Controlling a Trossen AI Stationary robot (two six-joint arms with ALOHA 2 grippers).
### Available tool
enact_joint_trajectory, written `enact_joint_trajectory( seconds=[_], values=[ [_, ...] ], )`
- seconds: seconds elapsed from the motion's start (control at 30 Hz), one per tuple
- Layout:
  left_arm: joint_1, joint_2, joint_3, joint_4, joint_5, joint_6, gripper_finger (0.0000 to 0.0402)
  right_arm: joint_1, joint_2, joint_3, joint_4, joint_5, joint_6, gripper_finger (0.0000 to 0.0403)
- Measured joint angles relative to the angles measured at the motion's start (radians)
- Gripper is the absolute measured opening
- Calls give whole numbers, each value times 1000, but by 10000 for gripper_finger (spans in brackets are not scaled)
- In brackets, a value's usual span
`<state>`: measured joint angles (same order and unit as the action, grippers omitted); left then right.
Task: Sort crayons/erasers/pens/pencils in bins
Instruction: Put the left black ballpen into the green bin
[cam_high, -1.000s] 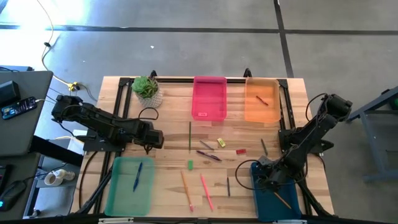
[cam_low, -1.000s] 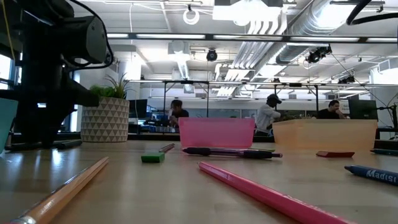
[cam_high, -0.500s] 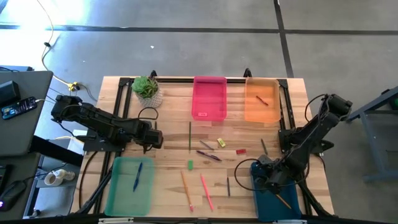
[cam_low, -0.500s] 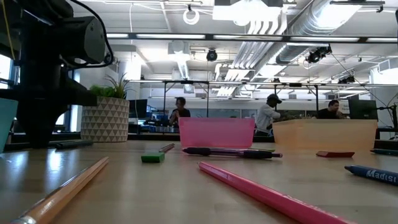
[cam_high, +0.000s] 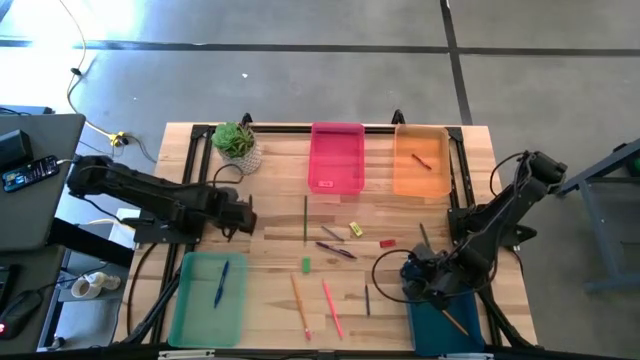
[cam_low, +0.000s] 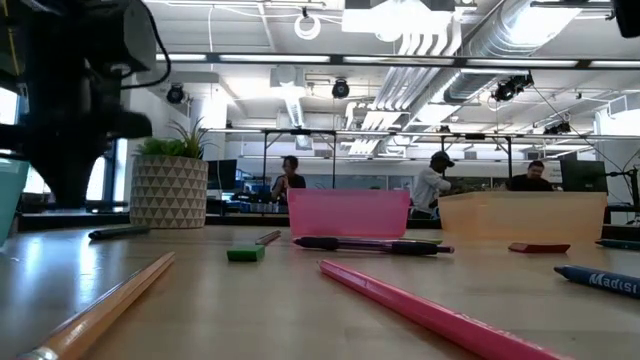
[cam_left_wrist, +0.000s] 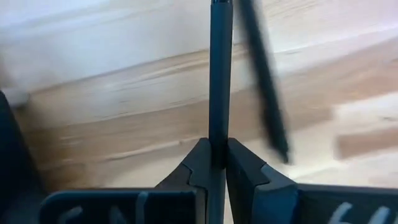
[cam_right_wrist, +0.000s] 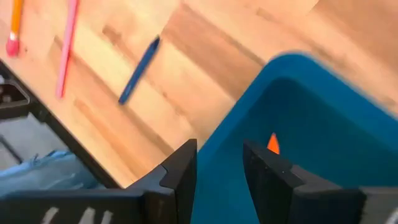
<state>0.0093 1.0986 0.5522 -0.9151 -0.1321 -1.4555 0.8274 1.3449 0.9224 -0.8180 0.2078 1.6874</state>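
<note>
Dark pen (cam_left_wrist: 220, 74) now sits clamped in the left tool (cam_left_wrist: 212, 167), which closed within the last second and lifted a little above the worktop. We judge its next stop the light green bin (cam_high: 190, 310). Right tool (cam_right_wrist: 219, 163) hangs parted over the teal bin (cam_right_wrist: 323, 118), slowly narrowing.

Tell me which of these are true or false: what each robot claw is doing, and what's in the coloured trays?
1. The left gripper is shut on a slim dark pen. True.
2. The right gripper holds a pink pencil. False: its fingers are apart with nothing between them, over the edge of the dark teal bin.
3. The light green bin holds a blue pen. True.
4. The green eraser lies inside the pink bin. False: it lies on the bare table, between the bins.
5. The potted plant stands at the table's back, beside the pink bin. True.
</note>
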Motion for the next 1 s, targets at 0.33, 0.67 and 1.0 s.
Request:
enact_joint_trajectory(
  seconds=[0.33,0.67,1.0],
  values=[
    [-17,-183,197,-269,9,80,13,-114,0,112,-170,35,-122,121],
    [-252,-233,256,-301,105,-56,13,-297,0,145,-180,25,-341,121],
    [-650,-211,256,-252,96,-424,13,-455,0,145,-179,-18,-519,121]
  ],
)
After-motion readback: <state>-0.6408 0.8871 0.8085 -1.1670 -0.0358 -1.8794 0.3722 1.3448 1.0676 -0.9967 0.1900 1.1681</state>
